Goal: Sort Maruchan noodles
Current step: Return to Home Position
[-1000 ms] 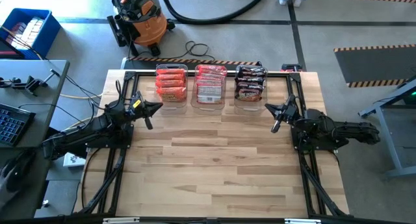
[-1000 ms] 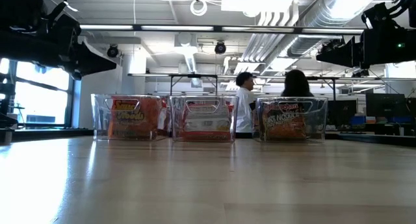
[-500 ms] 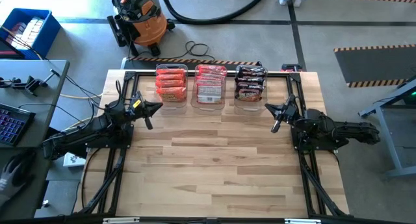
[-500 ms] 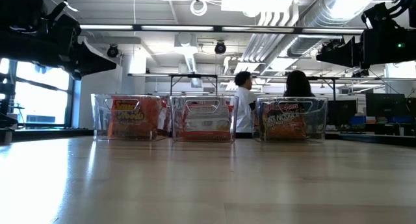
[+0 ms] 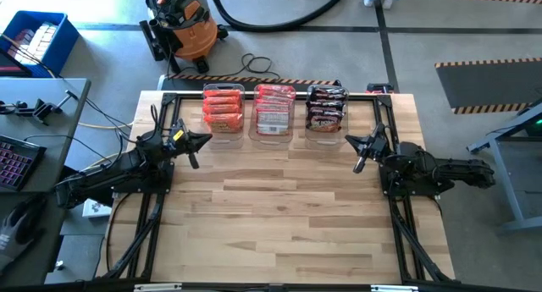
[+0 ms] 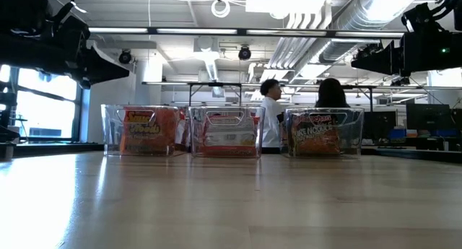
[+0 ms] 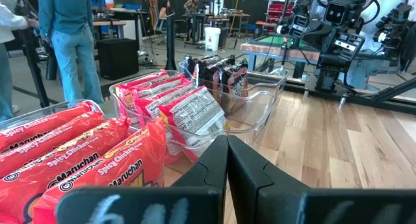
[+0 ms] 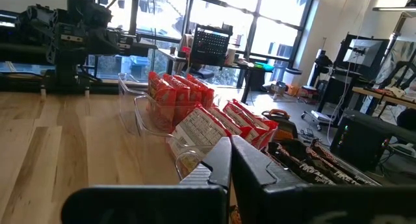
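Step in hand: by my reading this is the closing one, with both arms parked at rest. No packet lies loose on the table (image 5: 279, 216), so the sorting looks finished.

Maruchan noodles (image 5: 273, 108): every packet in sight stands on edge in one of three clear bins. The bins sit side by side along the table's far edge.

Orange packets (image 5: 222, 111): in the left bin (image 5: 223, 134), the one at the end of the row nearest the table's left edge.

Red-and-white packets (image 5: 273, 114): in the middle bin (image 5: 273, 138), between the other two.

Dark packets (image 5: 326, 108): in the right bin (image 5: 325, 131), at the end of the row nearest the right edge.

Left tool (image 5: 201, 141): fingers pressed together, pinching nothing. It hangs raised above the table near the left edge, just in front of the left bin and apart from it. Its own wrist view looks past it (image 7: 227, 143) along the row of bins.

Right tool (image 5: 351, 143): fingers pressed together and empty. It hangs raised near the right edge, just in front of the right bin and not touching it. Its wrist view shows the same meeting fingers (image 8: 231, 143).

Next move: probably little or none. If either arm is short of its rest pose, it need only fold towards its own side, keeping its height and staying clear of the bin walls.

Risk: low, as I judge it. The one thing within reach of a stray swing is the nearest bin, which is light and would slide or tip if nudged.
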